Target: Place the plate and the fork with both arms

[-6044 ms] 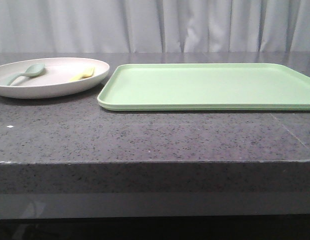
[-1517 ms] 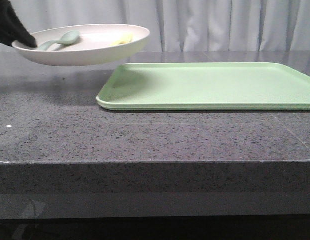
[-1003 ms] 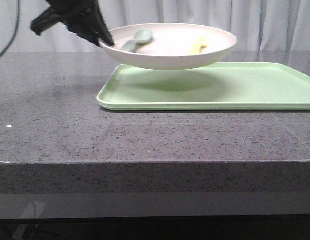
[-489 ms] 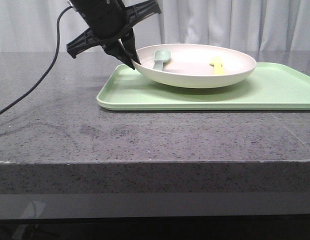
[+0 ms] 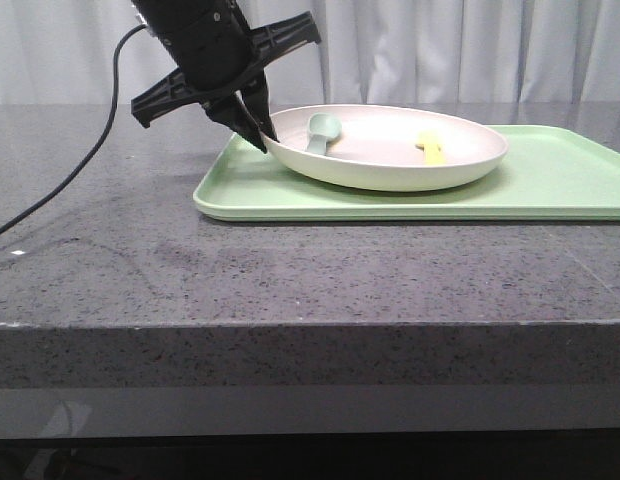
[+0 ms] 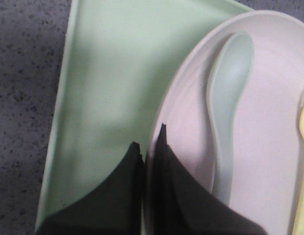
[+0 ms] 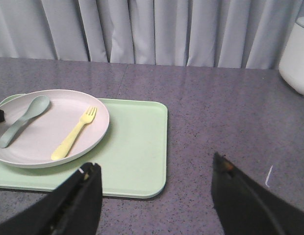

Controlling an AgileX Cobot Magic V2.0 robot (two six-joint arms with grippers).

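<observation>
The left gripper (image 5: 262,128) has its jaws pinching the plate (image 5: 390,170) rim at nine o'clock, over the green tray (image 5: 550,185). The right gripper (image 7: 154,193) has its jaws spread above the worktop (image 5: 290,270).

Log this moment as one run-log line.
left end effector: shut on plate rim | plate: on tray, holding fork and spoon | right end effector: open, empty

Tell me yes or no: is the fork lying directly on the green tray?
No, the fork lies inside the plate, beside the spoon, not on the tray.
</observation>
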